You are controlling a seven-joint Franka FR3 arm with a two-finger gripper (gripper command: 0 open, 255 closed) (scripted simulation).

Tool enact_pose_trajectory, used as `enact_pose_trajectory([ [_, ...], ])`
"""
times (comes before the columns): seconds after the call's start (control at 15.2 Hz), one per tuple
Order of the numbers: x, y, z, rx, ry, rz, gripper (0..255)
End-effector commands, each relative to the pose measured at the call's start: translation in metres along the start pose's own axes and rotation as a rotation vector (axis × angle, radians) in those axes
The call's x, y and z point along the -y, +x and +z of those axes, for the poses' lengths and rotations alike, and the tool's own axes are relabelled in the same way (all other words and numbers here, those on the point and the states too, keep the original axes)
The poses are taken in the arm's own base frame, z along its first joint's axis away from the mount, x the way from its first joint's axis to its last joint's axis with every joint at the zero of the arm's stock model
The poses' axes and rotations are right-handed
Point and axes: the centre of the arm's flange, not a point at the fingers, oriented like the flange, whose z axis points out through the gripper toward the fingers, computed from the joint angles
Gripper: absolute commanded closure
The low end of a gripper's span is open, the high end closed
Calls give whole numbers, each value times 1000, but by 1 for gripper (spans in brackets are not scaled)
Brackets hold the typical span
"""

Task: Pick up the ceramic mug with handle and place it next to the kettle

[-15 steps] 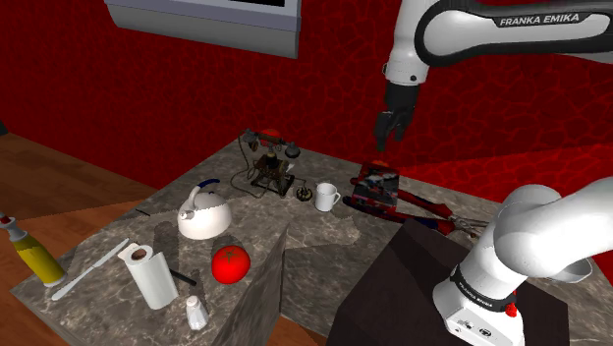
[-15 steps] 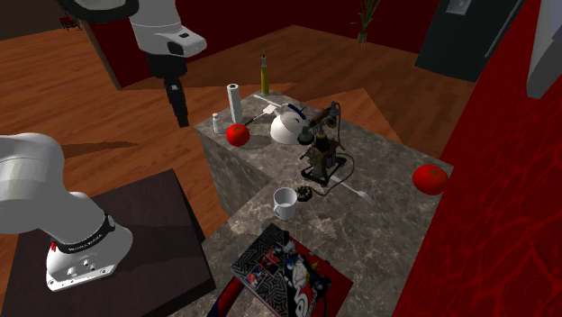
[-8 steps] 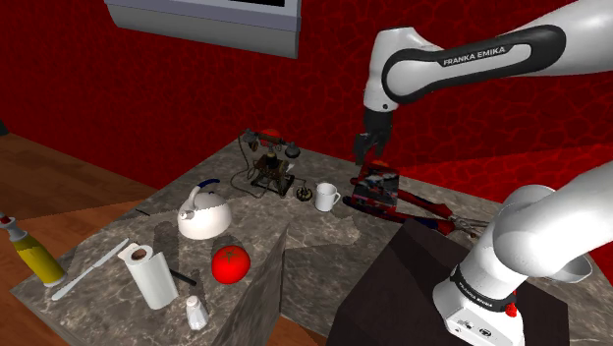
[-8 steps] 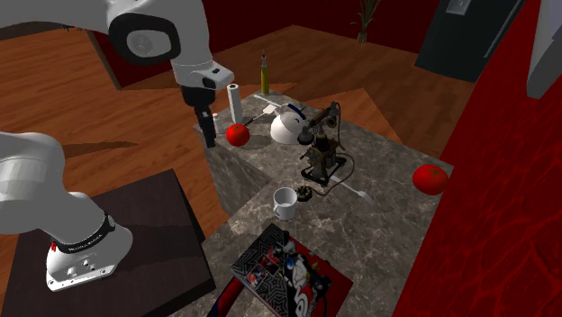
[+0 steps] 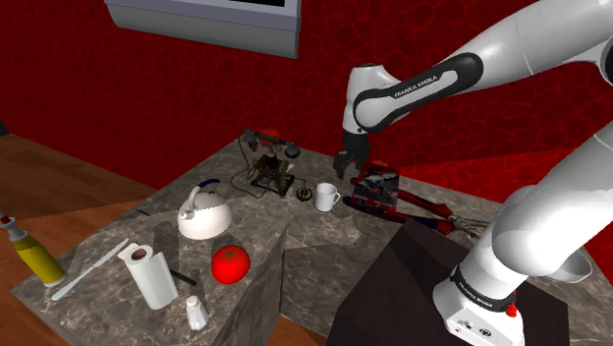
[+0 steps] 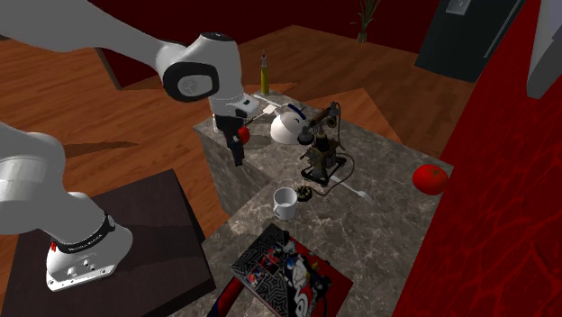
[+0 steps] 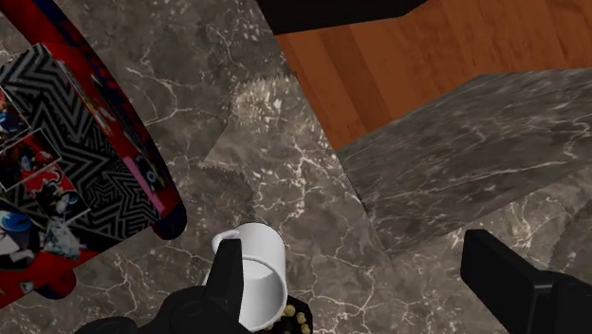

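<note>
The work is sitting at the approach step. The gripper (image 5: 346, 167) is hanging just above and slightly right of the white mug (image 5: 326, 197) near the middle of the shoulder view, and nothing is lifted yet. In the wrist view the two black fingers (image 7: 228, 275) are standing wide apart and gripping nothing. There the mug is lying partly behind one finger rather than midway between the pair, so the hand is looking off-centre over it. The mug is standing upright on the marble counter (image 5: 314, 241), just beside a red-and-black patterned box or book, with its handle seeming to turn toward that item. The white kettle (image 5: 204, 214) is sitting well apart from it, toward the left-centre of the shoulder view, with a red tomato (image 5: 230, 263) and a paper roll (image 5: 149, 275) near it. By my reading, the next move is calling for a small sideways correction so that one wall of the mug falls between the fingers. After that come a straight descent, a firm close, and a lift high enough to carry the mug leftward to bare marble beside the kettle, keeping clear of the tomato.
</note>
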Motion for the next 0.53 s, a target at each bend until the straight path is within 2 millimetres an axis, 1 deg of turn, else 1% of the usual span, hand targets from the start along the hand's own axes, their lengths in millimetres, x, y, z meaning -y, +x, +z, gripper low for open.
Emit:
enact_pose_trajectory([
  [0.0,-4,16,20,-6,-3,7,0],
  [0.46,-11,71,92,-20,-13,31,0],
])
